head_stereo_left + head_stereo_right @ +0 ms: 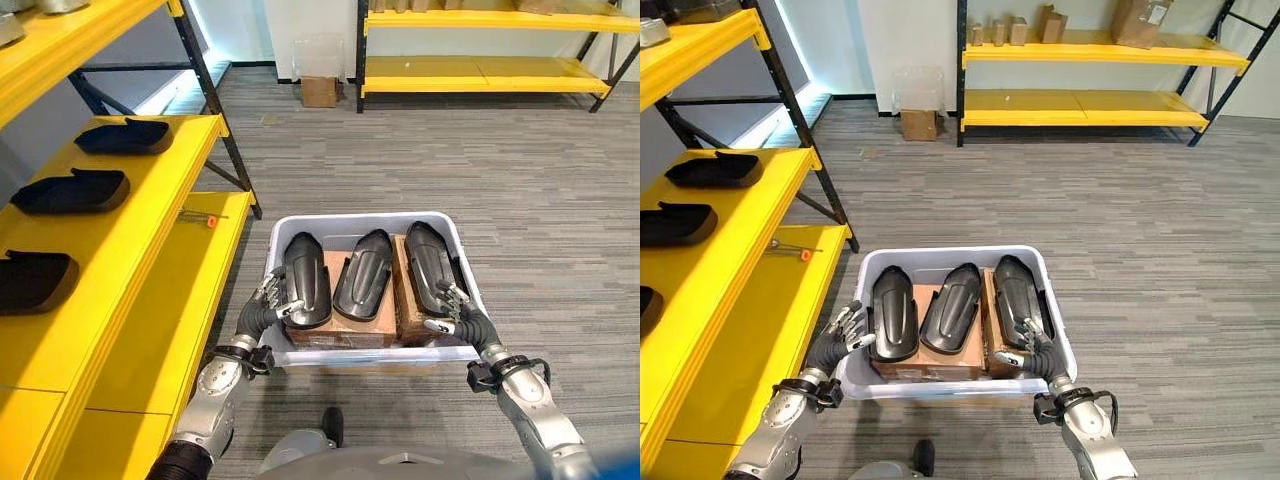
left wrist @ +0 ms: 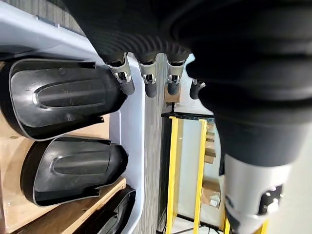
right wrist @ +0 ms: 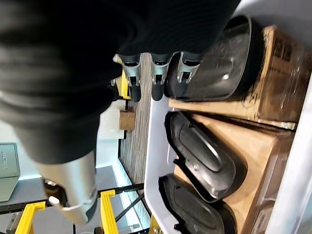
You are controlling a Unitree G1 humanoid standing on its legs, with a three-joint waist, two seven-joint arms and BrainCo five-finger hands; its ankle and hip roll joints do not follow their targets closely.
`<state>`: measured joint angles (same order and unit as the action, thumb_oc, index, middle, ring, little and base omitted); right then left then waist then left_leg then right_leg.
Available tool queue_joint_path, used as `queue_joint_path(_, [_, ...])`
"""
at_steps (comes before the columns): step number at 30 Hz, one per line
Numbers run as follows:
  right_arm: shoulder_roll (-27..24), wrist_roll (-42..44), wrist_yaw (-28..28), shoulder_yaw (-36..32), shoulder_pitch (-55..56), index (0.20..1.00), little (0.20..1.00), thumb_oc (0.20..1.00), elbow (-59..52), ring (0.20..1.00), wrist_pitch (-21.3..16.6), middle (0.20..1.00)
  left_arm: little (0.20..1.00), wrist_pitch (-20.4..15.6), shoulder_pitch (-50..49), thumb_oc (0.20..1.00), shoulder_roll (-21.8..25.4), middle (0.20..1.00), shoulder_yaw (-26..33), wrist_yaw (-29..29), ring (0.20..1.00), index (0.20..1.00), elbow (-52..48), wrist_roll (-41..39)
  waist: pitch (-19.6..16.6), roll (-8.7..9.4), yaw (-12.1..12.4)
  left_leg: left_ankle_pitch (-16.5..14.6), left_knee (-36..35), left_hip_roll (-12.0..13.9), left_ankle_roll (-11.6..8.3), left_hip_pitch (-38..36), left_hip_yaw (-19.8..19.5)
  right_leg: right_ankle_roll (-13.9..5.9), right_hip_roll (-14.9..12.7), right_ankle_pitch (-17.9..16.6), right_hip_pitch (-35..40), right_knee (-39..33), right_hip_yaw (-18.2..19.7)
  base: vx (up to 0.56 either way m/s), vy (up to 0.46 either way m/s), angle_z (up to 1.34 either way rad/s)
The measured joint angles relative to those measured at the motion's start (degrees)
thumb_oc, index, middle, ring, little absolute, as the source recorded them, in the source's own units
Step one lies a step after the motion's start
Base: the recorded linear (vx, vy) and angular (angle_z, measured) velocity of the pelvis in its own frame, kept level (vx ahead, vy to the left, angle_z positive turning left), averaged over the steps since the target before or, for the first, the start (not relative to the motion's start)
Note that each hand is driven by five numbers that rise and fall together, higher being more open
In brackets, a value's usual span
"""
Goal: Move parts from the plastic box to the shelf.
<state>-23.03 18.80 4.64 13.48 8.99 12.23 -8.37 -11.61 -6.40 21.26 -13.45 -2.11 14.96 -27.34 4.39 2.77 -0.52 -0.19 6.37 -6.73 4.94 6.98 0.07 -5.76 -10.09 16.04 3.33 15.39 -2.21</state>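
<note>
Resting on the grey carpeted floor (image 1: pixel 1140 230) closest to the camera, a pale plastic box (image 1: pixel 882 262) is being approached from both sides by the robot's hands. The left hand (image 1: pixel 274 296) is being held at the box's left wall, its fingers straight and spread loosely against the rim beside the nearest part, with nothing being gripped. The right hand (image 1: pixel 452 305) is being held at the right wall, fingers likewise relaxed and extended over the edge, touching or nearly touching the right part; which of the two cannot be told.

Three black moulded parts are lying side by side inside the box on top of brown cardboard cartons (image 1: pixel 368 322): the left part (image 1: pixel 305 278), the middle part (image 1: pixel 364 272) and the right part (image 1: pixel 428 262).

Further along on the left, a yellow shelf (image 1: pixel 150 230) is carrying three more black parts (image 1: pixel 70 190) in a row. At the far wall, a second yellow shelf unit (image 1: pixel 1090 100) is holding cardboard boxes (image 1: pixel 1135 18), and a small carton (image 1: pixel 918 124) is sitting on the floor.
</note>
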Motion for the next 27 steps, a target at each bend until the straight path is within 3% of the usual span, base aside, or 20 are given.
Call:
queue_joint_path(4, [0.1, 0.0, 0.3, 0.1, 0.0, 1.0, 1.0, 1.0, 0.0, 1.0, 0.0, 1.0, 1.0, 0.1, -0.1, 1.0, 0.0, 1.0, 0.0, 0.0, 1.0, 1.0, 0.0, 0.0, -0.5, 0.74, 0.0, -1.3, 1.0, -0.2, 0.61, 1.0, 0.6, -0.05, -0.1, 0.0, -1.5, 2.0, 0.1, 0.04, 0.09, -0.09])
queue_joint_path(7, [0.2, 0.1, 0.3, 0.5, 0.0, 1.0, 1.0, 1.0, -0.1, 1.0, 0.0, 1.0, 1.0, 0.1, -0.6, 1.0, 0.3, 1.0, 0.0, 0.0, 1.0, 1.0, -0.1, 0.0, -0.6, 0.06, -0.1, -1.2, 0.2, 1.0, 0.89, 0.4, 0.8, -0.32, -0.1, -1.9, -9.2, 16.2, 0.0, 0.03, 0.072, -0.07])
queue_joint_path(10, [0.5, 0.1, 0.3, 0.7, 0.5, 1.0, 1.0, 1.0, -0.1, 1.0, 0.0, 1.0, 1.0, 0.2, -1.5, 1.0, 1.0, 1.0, 0.0, 0.1, 1.0, 1.0, -0.1, 0.0, -0.6, -0.2, -0.4, -1.2, -0.1, 1.2, 2.63, -1.2, -0.3, -0.63, -1.1, -2.3, -11.7, 20.5, -0.2, 0.09, -0.02, 0.03])
queue_joint_path(12, [0.3, 0.1, 0.0, 0.7, 0.4, 1.0, 1.0, 1.0, -1.4, 1.0, 0.0, 1.0, 1.0, 0.1, -1.4, 1.0, 1.0, 1.0, 0.0, 0.1, 1.0, 1.0, -0.1, 0.0, 0.0, -1.41, 0.0, -2.1, 1.6, 1.9, 2.28, -0.5, 0.6, -0.33, -9.2, -3.7, -12.8, 15.1, -3.7, 0.09, -0.19, -0.06])
queue_joint_path(13, [0.1, 0.0, -0.1, 0.8, 0.2, 1.0, 1.0, 1.0, -1.7, 1.0, 0.0, 1.0, 1.0, 0.1, -1.7, 1.0, 0.9, 1.0, -0.1, 0.1, 1.0, 1.0, 0.0, 0.0, 0.5, -2.42, 0.7, -3.0, 2.7, 2.4, 1.74, 0.1, 1.5, -0.92, -13.7, -5.4, -12.5, 9.4, -7.9, 0.06, -0.165, -0.37])
queue_joint_path(14, [0.2, 0.0, -0.2, 0.9, -0.1, 1.0, 1.0, 1.0, -1.8, 1.0, 0.0, 1.0, 1.0, 0.1, -1.8, 1.0, 0.9, 1.0, 0.0, 0.2, 1.0, 1.0, 0.0, -0.1, 0.7, -2.89, 1.4, -3.8, 3.4, 3.2, 0.55, 0.1, 1.8, -1.96, -16.1, -8.2, -11.4, 2.4, -10.8, 0.06, -0.183, -0.36])
queue_joint_path(16, [0.2, 0.0, -0.2, 1.4, -0.2, 1.0, 1.0, 1.0, -1.8, 1.0, 0.1, 1.0, 1.0, 0.1, -1.8, 1.0, 1.1, 1.0, 0.1, 0.6, 1.0, 1.0, 0.0, 0.0, 1.7, -3.59, 1.3, -3.4, 3.5, 4.3, -1.13, 0.0, 0.9, -6.08, -16.9, -13.2, -10.3, -4.3, -9.4, 0.07, -0.269, 0.06])
queue_joint_path(17, [0.3, 0.0, -0.2, 1.6, -0.1, 1.0, 1.0, 1.0, -1.8, 1.0, 0.1, 1.0, 1.0, 0.0, -1.5, 1.0, 2.0, 1.0, 0.2, 1.1, 1.0, 1.0, 0.0, 0.0, 2.0, -0.9, 0.6, -2.0, 1.7, 4.6, -3.12, -0.8, -0.2, -8.75, -13.5, -15.3, -8.1, -9.2, -4.2, 0.06, -0.268, 0.54])
queue_joint_path(19, [1.0, 0.0, -0.1, 1.6, 0.8, 1.0, 1.0, 1.0, -1.8, 1.0, 0.1, 1.0, 1.0, -0.1, -1.8, 1.0, 2.9, 1.0, 0.4, 0.9, 1.0, 1.0, 0.4, 0.0, 1.8, 2.98, 0.1, -1.9, 1.2, 4.2, -5.32, -1.3, -1.2, -7.18, -10.1, -15.3, -5.8, -10.8, -3.2, 0.03, -0.203, 0.43])
queue_joint_path(20, [0.1, 0.1, -0.2, 0.8, 1.0, 1.0, 1.0, 1.0, -1.8, 1.0, 0.4, 1.0, 1.0, 0.2, -2.4, 1.0, 0.9, 1.0, -0.1, 1.1, 1.0, 1.0, 1.0, 0.0, 1.3, 1.62, 0.0, -1.6, 0.7, 6.7, -6.04, -1.5, -0.7, -6.33, -8.5, -16.1, -5.4, -10.7, -4.4, 0.01, -0.208, 0.08])
queue_joint_path(23, [-3.7, 0.0, -0.2, -0.2, 2.0, 1.0, 1.0, 1.0, -3.4, 1.0, 0.5, 1.0, 1.0, 0.2, -4.6, 1.0, -2.4, 1.0, -0.5, 0.5, 1.0, 1.0, 0.2, 0.0, -0.2, -1.88, -0.5, -0.2, -2.2, 12.8, -8.52, -2.1, -2.4, -3.46, -2.2, -13.6, -6.0, -9.8, -6.2, 0.02, -0.236, 0.08])
queue_joint_path(26, [-4.3, 0.1, -0.1, -0.3, 2.0, 1.0, 1.0, 1.0, -3.4, 1.0, 0.4, 1.0, 1.0, 0.2, -4.8, 1.0, -2.5, 1.0, -0.5, 0.0, 1.0, 1.0, -0.2, -0.1, -0.7, -2.63, -1.2, 0.3, -4.1, 16.5, -9.15, -3.9, -2.0, -1.71, 1.0, -12.4, -6.0, -9.1, -6.6, 0.04, -0.247, -0.09])
queue_joint_path(27, [-4.1, 0.1, -0.1, -0.2, 2.0, 1.0, 1.0, 1.0, -3.4, 1.0, 0.4, 1.0, 1.0, 0.2, -4.8, 1.0, -2.5, 1.0, -0.4, 0.0, 1.0, 1.0, -0.2, -0.1, -0.8, -2.42, -1.3, 0.4, -4.5, 16.6, -9.25, -4.2, -1.8, -1.26, 1.5, -12.1, -6.1, -9.1, -6.5, 0.04, -0.185, -0.16])
